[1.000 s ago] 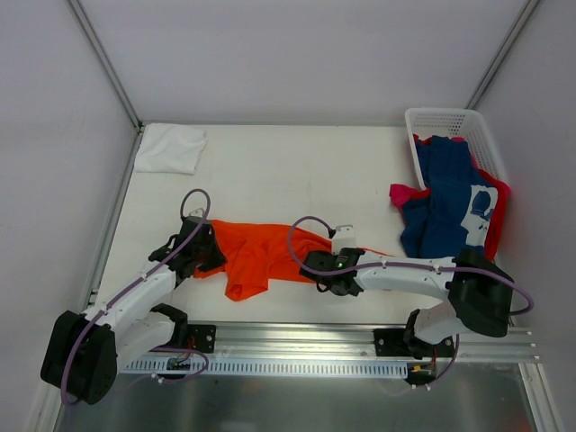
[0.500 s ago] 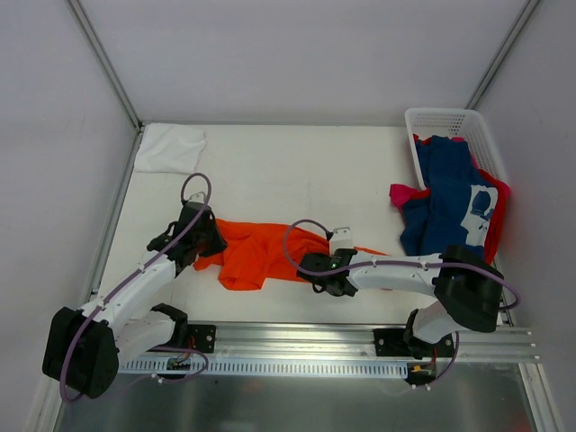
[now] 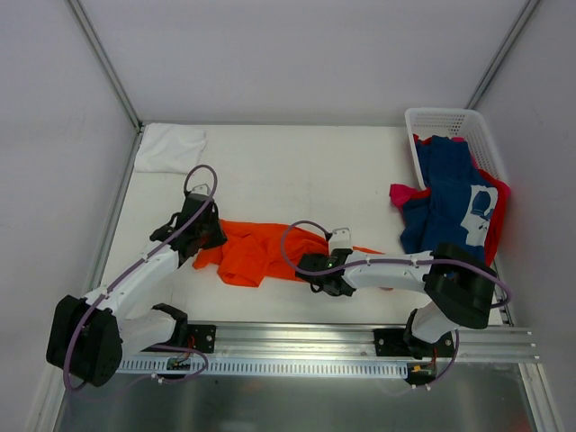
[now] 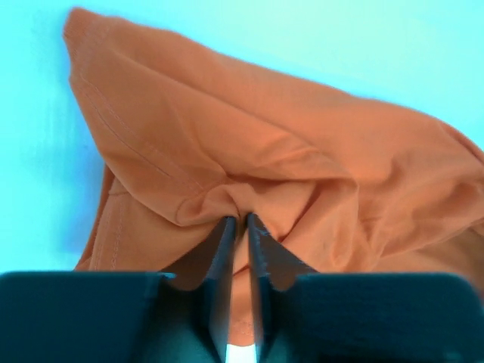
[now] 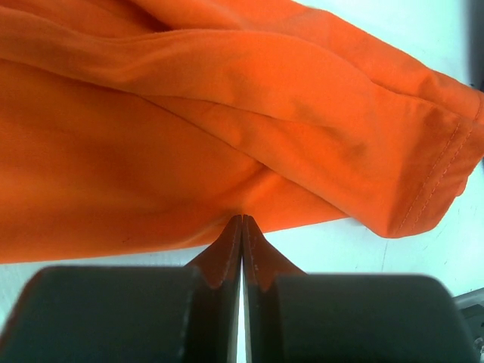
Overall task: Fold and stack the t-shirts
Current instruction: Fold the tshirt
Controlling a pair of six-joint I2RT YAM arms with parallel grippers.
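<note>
Orange t-shirt (bunched) at left gripper

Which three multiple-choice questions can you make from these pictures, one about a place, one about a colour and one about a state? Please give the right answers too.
1. Where on the table does the white t-shirt lie?
A. far left corner
B. near right corner
C. middle

2. What colour is the t-shirt at the right gripper?
A. navy
B. white
C. orange

3. How do that gripper's jaws stand?
A. wide open
B. shut on cloth
C. shut on nothing

Answers:
1 A, it lies where the far and left edges meet.
2 C, the orange t-shirt fills the right wrist view.
3 B, the jaws meet with a fold of cloth pinched at their tips.
</note>
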